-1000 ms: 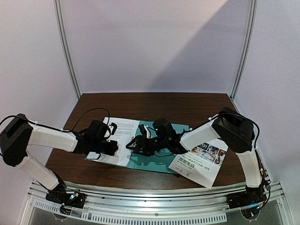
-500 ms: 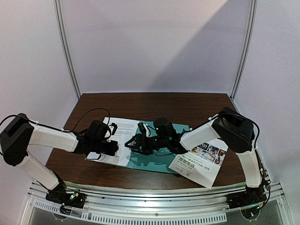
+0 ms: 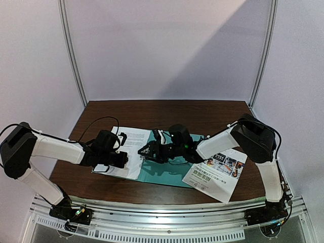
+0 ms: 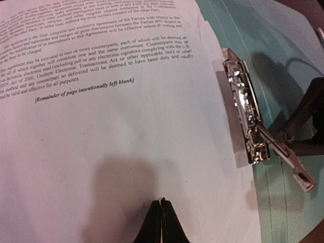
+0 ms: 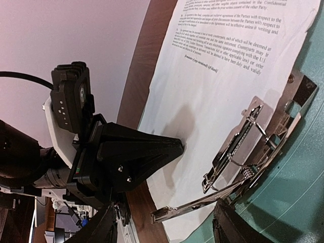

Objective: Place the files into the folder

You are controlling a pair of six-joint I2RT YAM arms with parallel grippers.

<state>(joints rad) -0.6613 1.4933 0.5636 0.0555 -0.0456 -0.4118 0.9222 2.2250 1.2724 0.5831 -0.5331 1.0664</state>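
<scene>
The text sheet (image 3: 132,144) lies on the left part of the teal folder (image 3: 167,169), its right edge beside the metal clip (image 4: 242,106). My left gripper (image 3: 124,159) is shut, its tips (image 4: 161,203) pressed on the blank lower part of the sheet (image 4: 126,142). My right gripper (image 3: 145,151) is open at the clip (image 5: 253,136), with the clip's raised lever (image 5: 192,210) between its fingers. The colour sheet (image 3: 215,174) lies to the right, overlapping the folder's right edge.
The brown table (image 3: 167,114) is ringed by lilac walls and two metal posts. A metal rail runs along the near edge by the arm bases. In the right wrist view the left gripper's black body (image 5: 131,152) sits close to the clip.
My right gripper has moved a little away from the arm bases at the clip. The left gripper has stayed pressed on the text sheet.
</scene>
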